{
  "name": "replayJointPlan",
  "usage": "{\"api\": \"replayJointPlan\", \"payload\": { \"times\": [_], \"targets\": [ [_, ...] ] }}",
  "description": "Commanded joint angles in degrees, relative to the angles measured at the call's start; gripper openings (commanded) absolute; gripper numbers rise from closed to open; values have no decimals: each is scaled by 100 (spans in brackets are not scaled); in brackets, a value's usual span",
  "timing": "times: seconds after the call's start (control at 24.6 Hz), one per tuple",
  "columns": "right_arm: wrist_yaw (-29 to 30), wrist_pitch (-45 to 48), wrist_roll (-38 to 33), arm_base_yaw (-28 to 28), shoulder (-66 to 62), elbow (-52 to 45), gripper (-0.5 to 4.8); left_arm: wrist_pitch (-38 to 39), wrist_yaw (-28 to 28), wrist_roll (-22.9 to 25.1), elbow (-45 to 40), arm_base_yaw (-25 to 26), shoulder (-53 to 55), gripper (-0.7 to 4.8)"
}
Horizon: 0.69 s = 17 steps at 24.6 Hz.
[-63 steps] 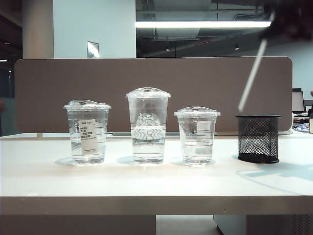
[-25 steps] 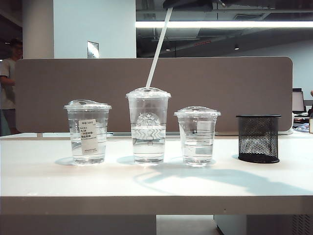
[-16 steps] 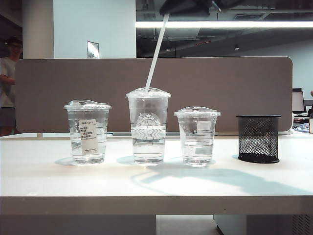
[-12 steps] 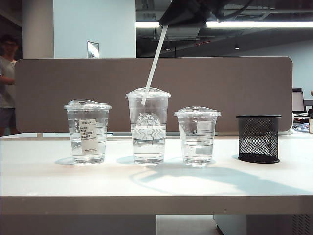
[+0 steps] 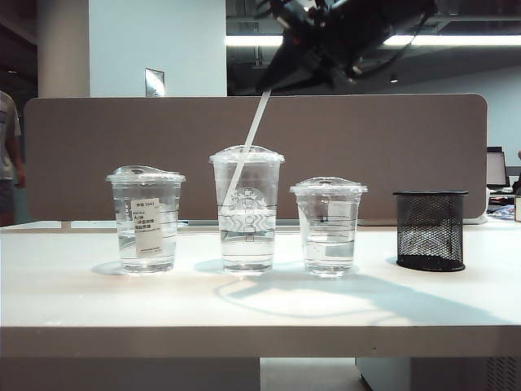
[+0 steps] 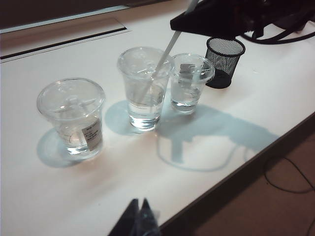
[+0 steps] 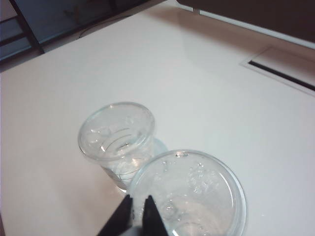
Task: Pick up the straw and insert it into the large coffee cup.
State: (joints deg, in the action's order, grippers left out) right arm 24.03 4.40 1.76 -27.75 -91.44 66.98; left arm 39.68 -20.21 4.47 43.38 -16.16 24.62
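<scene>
Right pincer [image 5: 273, 81] grips straw [image 5: 248, 140], seemingly inside large coffee cup [image 5: 246, 212]

Right wrist view: large cup [image 7: 189, 196] cut off by frame edge; straw not discernible beside the right gripper [image 7: 137, 211]. Left gripper [image 6: 139, 216] tips blurred, edge-cropped.

Straw [image 5: 244, 151] in large coffee cup [image 5: 247, 220] (middle of 3); right pincer [image 5: 273, 83] above.

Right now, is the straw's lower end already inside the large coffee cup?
Yes: the straw passes through the large coffee cup's lid, held above by the right gripper.
</scene>
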Motion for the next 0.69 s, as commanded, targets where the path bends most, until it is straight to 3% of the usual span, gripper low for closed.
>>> {"api": "replayJointPlan", "payload": {
  "times": [0.04, 0.08, 0.2, 0.41, 0.45, 0.49, 0.53, 0.57, 0.61, 0.69],
  "targets": [
    [55, 291, -2, -15, -168, 28, 184, -96, -17, 4, 17, -4, 0, -5],
    [48, 391, -2, -15, -225, 28, 268, -122, -17, 4, 15, -4, 0, -4],
    [31, 586, 0, -15, -245, 28, 350, -168, -17, 2, 15, -4, 0, -4],
    [9, 651, -2, -15, 109, 28, 360, -164, -17, 2, 17, -4, -4, -4],
    [9, 643, -2, -15, 293, 28, 348, -166, -15, 2, 15, -4, -7, -4],
    [7, 627, -2, -15, 426, 28, 300, -164, -15, 2, 15, -4, -7, -4],
    [-11, 586, 0, -15, 660, 28, 211, -166, -15, 2, 15, -4, -9, -4],
    [-57, 566, 0, -11, 815, 28, 160, -166, -15, 2, 15, -4, -7, -5],
    [-122, 468, 2, -11, 1084, 26, 24, -168, -17, -2, 15, -4, -7, -4],
    [-133, 280, 120, -11, 1519, 24, -3, -168, -13, -24, 15, -4, -7, -5]
  ]
}}
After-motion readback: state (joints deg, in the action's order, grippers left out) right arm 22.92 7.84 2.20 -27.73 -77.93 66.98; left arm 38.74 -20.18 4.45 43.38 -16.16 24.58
